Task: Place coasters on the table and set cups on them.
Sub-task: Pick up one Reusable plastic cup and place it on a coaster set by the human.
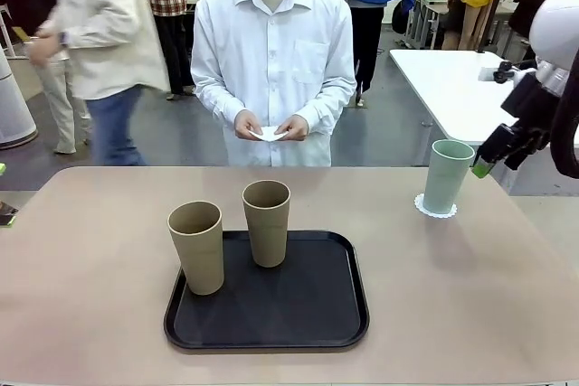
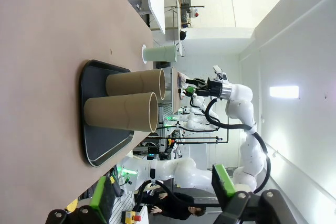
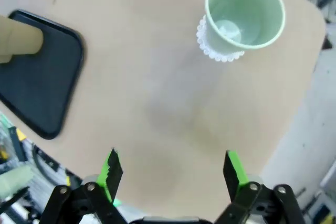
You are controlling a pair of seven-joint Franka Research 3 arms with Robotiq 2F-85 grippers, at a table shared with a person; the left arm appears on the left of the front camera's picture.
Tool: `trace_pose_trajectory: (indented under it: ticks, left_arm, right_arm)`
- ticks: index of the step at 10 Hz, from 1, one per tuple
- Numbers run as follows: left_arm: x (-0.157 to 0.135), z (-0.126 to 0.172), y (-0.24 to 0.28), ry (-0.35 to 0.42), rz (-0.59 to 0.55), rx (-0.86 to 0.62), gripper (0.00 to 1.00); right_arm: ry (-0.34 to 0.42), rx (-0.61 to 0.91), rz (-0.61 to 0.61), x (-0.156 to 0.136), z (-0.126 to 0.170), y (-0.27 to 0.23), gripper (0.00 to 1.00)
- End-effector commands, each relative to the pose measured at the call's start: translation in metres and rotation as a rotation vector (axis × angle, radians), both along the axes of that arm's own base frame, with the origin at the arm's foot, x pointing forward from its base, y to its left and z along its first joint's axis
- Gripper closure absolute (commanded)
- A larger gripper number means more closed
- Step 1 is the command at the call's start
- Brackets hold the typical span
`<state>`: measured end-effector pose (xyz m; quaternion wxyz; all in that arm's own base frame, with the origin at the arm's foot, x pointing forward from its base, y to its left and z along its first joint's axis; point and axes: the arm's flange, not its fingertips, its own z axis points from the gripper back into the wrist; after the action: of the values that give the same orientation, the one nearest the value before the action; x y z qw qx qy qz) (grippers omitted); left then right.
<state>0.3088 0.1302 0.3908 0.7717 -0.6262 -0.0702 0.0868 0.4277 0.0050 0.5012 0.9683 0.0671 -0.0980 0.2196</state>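
Beige desk [image 1: 81, 250] runs across to a person in a white shirt, with other people moving about the room behind. I take the black tray [image 1: 271, 318] as my landmark. On it the near tan cup [image 1: 197, 246] stands upright at its left side and the far tan cup [image 1: 267, 221] toward its back edge. Right of the tray and farther back, the mint cup [image 1: 448, 175] stands upright on a lacy white coaster [image 1: 435, 209] on bare desk. My right tool [image 3: 171, 174] is spread wide and empty, near that cup without touching it. My left tool [image 2: 164, 190] is spread wide too, holding nothing, off the tray's left side. Beyond the tray, the person's hands [image 1: 249, 124] hold white paper [image 1: 270, 135], possibly more coasters.
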Motion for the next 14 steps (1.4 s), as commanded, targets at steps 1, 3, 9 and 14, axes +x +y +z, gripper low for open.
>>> trace_pose_trajectory:
  ticks: [1,3,9,14]
  left_arm:
    - [0.0,0.001,0.0,-0.012,0.004,-0.013,0.0]
    - [0.0,0.001,0.0,-0.012,0.004,-0.013,0.0]
    - [0.0,0.001,0.0,-0.012,0.004,-0.013,0.0]
    - [0.0,0.001,0.0,-0.012,0.004,-0.013,0.0]
  right_arm:
    - [0.06,-0.064,-0.079,0.004,0.014,0.019,0.0]
    - [0.065,-0.072,-0.144,0.018,0.012,0.03,0.0]
    - [0.04,-0.055,-0.104,0.005,0.016,0.026,0.0]
    - [0.04,-0.055,-0.104,0.005,0.016,0.026,0.0]
